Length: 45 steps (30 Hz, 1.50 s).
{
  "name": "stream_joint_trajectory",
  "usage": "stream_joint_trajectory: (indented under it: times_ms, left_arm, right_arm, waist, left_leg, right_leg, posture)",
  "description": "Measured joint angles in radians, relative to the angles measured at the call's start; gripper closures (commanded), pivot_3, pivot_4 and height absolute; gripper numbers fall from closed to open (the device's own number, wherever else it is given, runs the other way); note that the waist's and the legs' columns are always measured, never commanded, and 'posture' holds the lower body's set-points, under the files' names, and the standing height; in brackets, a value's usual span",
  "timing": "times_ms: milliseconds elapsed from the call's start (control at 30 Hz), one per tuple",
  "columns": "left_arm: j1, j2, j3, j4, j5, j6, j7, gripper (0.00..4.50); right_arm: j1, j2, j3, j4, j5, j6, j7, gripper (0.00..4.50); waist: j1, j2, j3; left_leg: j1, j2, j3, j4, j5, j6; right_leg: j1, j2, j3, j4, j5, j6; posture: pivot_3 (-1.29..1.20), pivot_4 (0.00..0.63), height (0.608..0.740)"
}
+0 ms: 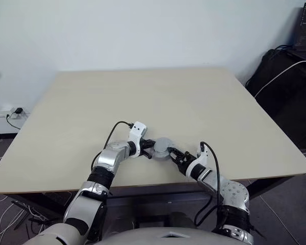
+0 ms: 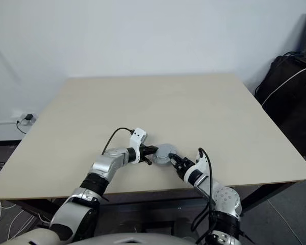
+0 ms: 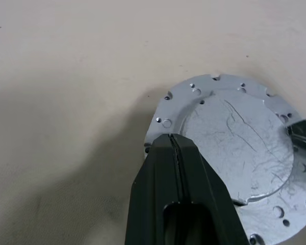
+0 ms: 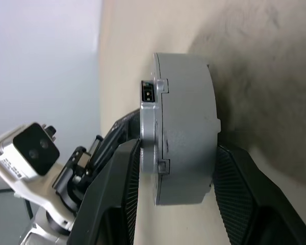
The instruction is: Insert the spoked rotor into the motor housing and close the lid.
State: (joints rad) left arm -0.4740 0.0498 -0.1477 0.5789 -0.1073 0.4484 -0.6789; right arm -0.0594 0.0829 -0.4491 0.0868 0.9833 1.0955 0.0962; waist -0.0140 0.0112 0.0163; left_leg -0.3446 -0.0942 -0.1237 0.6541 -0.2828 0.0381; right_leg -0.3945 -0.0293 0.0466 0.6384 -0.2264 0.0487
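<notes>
The grey round motor housing (image 1: 163, 148) sits near the table's front edge. My right gripper (image 4: 177, 148) is shut on it, one black finger (image 4: 117, 184) on the flanged face and the other on the opposite face. The housing (image 4: 186, 132) shows side-on there, with a small connector port in its flange. My left gripper (image 3: 173, 140) is shut with nothing in it, its tips resting on the holed rim of the housing's scratched metal face (image 3: 234, 148). The spoked rotor is out of view.
The beige table (image 1: 143, 97) stretches far and wide behind the housing. Its front edge lies just below my grippers. Black equipment and cables (image 1: 290, 87) stand off the table's right side. A wall socket with plugs (image 1: 15, 112) is at the left.
</notes>
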Motion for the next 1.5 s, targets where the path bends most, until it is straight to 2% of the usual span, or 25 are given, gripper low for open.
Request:
stream_joint_trajectory:
  times_ms: [67, 367, 1000, 1167, 1300, 1500]
  left_arm:
    - [0.0, 0.002, 0.001, -0.002, 0.001, -0.001, -0.001, 4.5]
    - [0.001, 0.001, 0.001, -0.002, 0.003, 0.001, -0.001, 4.5]
    - [0.034, -0.001, 0.012, -0.046, -0.002, 0.015, 0.002, 4.5]
    - [0.101, -0.045, 0.075, -0.131, -0.046, -0.021, 0.071, 4.5]
    - [0.144, -0.09, 0.14, -0.275, -0.08, -0.113, 0.169, 4.5]
    - [0.311, -0.068, 0.177, -0.446, -0.112, -0.177, 0.206, 4.5]
  right_arm:
    - [0.017, 0.001, 0.011, 0.0, 0.013, 0.027, 0.007, 3.22]
    - [0.016, -0.021, 0.029, -0.009, 0.013, 0.046, 0.014, 3.27]
    - [0.016, 0.003, 0.02, 0.0, 0.025, -0.065, -0.007, 3.27]
    - [0.015, 0.002, 0.026, 0.001, 0.037, -0.065, -0.007, 3.27]
    - [0.013, 0.002, 0.033, 0.009, 0.045, -0.066, -0.007, 3.27]
    - [0.014, 0.002, 0.032, 0.014, 0.062, -0.065, -0.006, 3.27]
  waist:
    - [-0.002, 0.001, 0.0]
    - [0.0, 0.001, 0.0]
    - [0.0, 0.001, 0.001]
    - [0.0, -0.002, 0.004]
    - [-0.006, -0.001, 0.005]
    - [-0.009, -0.001, 0.005]
  left_leg:
    - [0.0, 0.0, 0.001, 0.0, -0.001, -0.002]
    - [0.001, 0.0, 0.001, 0.0, -0.002, -0.003]
    - [0.0, 0.0, 0.0, 0.0, -0.002, -0.003]
    - [-0.003, 0.001, 0.0, 0.0, -0.002, -0.003]
    - [-0.004, 0.001, 0.002, -0.001, -0.002, -0.004]
    - [-0.004, 0.002, 0.003, -0.004, -0.002, -0.004]
  right_leg:
    - [0.0, 0.0, 0.0, 0.0, 0.0, 0.0]
    - [0.001, 0.0, 0.0, 0.0, 0.0, 0.0]
    - [0.001, 0.0, 0.0, -0.001, 0.0, 0.001]
    - [-0.002, 0.0, 0.0, -0.001, 0.0, 0.001]
    - [-0.001, 0.0, 0.001, -0.001, 0.0, 0.001]
    - [-0.002, 0.0, 0.001, -0.002, 0.0, 0.0]
  posture:
    - [0.0, 0.0, 0.74]
    - [0.0, 0.0, 0.74]
    - [0.0, 0.0, 0.74]
    - [0.0, 0.0, 0.74]
    - [0.0, 0.0, 0.74]
    - [0.0, 0.0, 0.74]
